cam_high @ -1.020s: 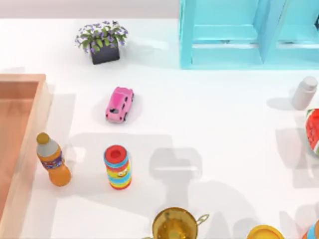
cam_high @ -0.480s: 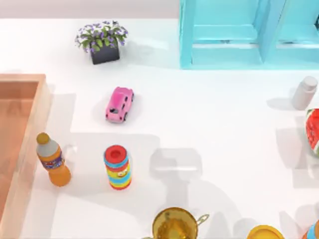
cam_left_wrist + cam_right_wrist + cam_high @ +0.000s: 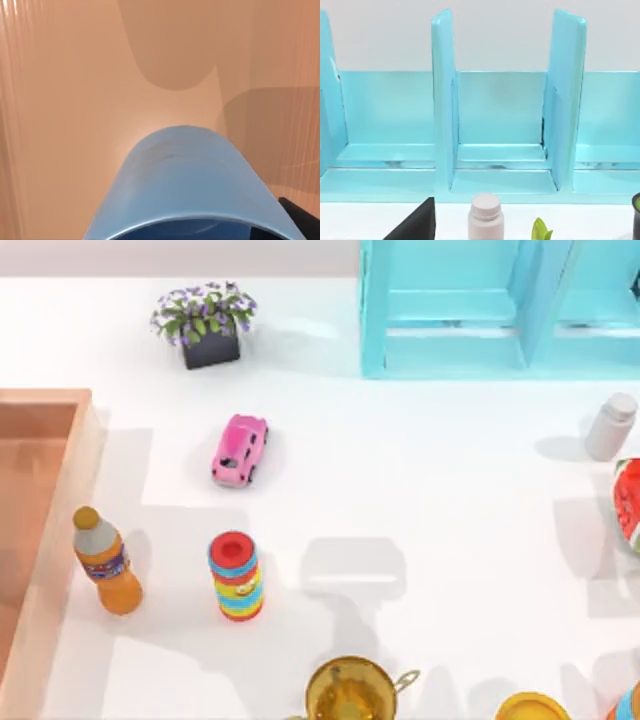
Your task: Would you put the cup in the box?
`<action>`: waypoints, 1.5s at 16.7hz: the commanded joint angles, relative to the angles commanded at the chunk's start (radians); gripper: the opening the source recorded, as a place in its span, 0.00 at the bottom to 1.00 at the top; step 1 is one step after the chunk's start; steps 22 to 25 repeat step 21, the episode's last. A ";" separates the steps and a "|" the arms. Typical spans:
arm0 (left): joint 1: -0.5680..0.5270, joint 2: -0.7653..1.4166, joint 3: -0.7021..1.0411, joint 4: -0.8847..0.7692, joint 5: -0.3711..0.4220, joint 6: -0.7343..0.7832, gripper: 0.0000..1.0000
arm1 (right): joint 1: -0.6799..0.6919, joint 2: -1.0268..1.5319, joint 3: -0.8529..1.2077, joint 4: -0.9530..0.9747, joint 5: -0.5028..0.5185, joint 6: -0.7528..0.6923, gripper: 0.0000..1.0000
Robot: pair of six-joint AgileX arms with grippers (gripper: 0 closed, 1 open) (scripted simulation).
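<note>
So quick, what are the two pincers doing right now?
Left pincer: can't be told; the cup sits right before its camera, over the box.
Right pincer: can't be told.

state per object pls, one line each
blue cup: over the box floor, close under the left wrist camera
wooden box: open-topped, at the table's left edge
orange drink bottle: upright, capped
striped can: upright, red lid on
pink toy car: on its wheels
white bottle: upright, capped
turquoise cabinet: open-fronted compartments
golden pot: upright, no lid
</note>
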 joint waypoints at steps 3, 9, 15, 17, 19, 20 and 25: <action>0.000 0.000 0.000 0.000 0.000 0.000 0.08 | 0.000 0.000 0.000 0.000 0.000 0.000 1.00; 0.000 0.000 0.000 0.000 0.000 0.000 0.53 | 0.000 0.000 0.000 0.000 0.000 0.000 1.00; 0.000 0.000 0.000 0.000 0.000 0.000 0.98 | 0.000 0.000 0.000 0.000 0.000 0.000 1.00; 0.000 0.000 0.000 0.000 0.000 0.000 1.00 | 0.000 0.000 0.000 0.000 0.000 0.000 1.00; 0.000 0.000 0.000 0.000 0.000 0.000 1.00 | 0.000 0.000 0.000 0.000 0.000 0.000 1.00; 0.000 0.000 0.000 0.000 0.000 0.000 1.00 | 0.000 0.000 0.000 0.000 0.000 0.000 1.00; 0.000 0.000 0.000 0.000 0.000 0.000 1.00 | 0.000 0.000 0.000 0.000 0.000 0.000 1.00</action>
